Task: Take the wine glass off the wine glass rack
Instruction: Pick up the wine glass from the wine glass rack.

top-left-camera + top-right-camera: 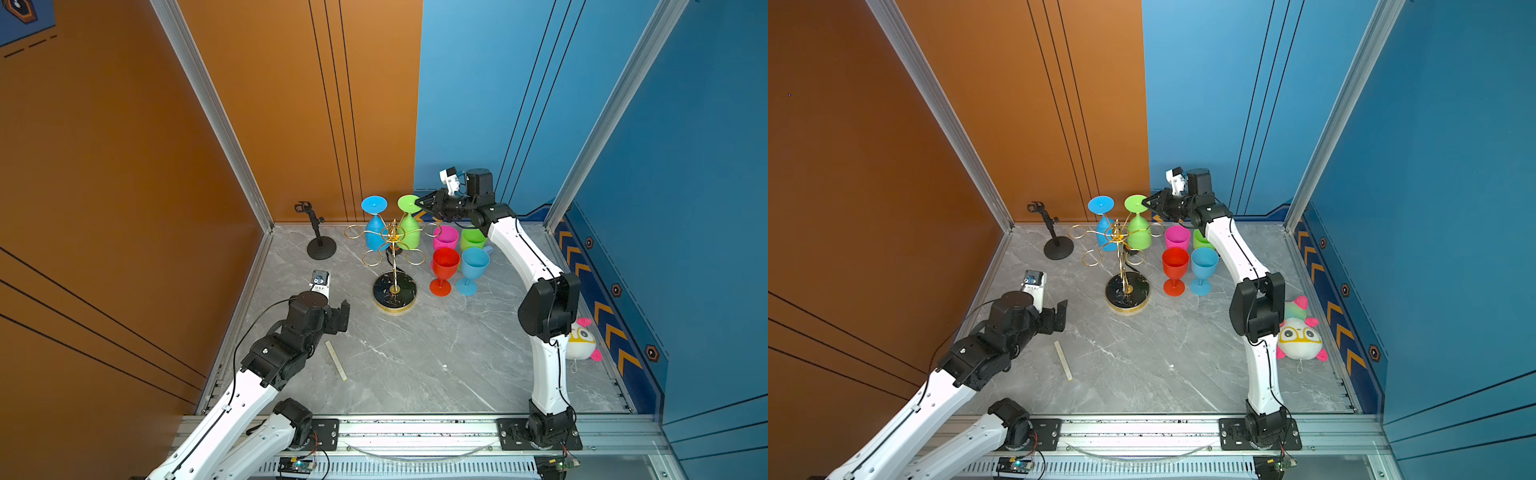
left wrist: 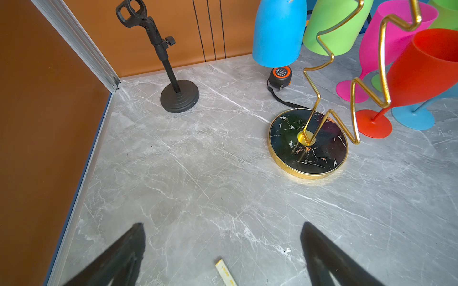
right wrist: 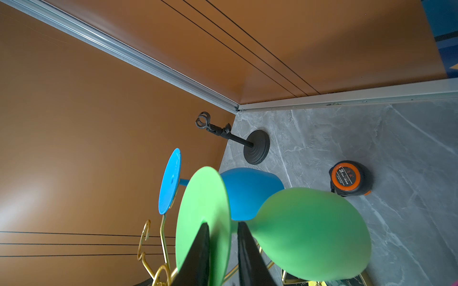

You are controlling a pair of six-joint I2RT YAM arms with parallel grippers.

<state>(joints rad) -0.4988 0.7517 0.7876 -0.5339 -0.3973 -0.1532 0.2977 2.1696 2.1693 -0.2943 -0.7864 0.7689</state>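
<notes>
At the top of the wine glass rack [image 1: 384,291], holding the right gripper [image 1: 417,203] turned on its side against the upturned foot of the green wine glass [image 1: 409,232], laying one finger [image 3: 199,257] over the foot's flat face and the other under it beside the stem, jaws drawn narrow about the rim; pinching it or merely bracketing it, impossible to tell from the top views or the right wrist view. Carrying that glass bowl-down on a gold ring arm, and a blue wine glass [image 1: 375,232] likewise just beside it. Standing on a round black marbled base on the grey table [image 1: 415,365], close to four upright glasses: a pink glass [image 1: 445,237], a lime glass [image 1: 473,239], a red glass [image 1: 445,262] and a pale blue glass [image 1: 475,262]. Sharing the table with an orange-and-black tape measure [image 3: 347,177] beyond the base, a black clamp stand [image 1: 321,248] farther off toward the orange wall, and a white plush toy [image 1: 1300,338] at the edge behind the right arm. Holding the left gripper [image 2: 223,224] well above the table, well apart from the rack, fingers spread wide, near a pale yellow ruler strip [image 1: 336,359].
</notes>
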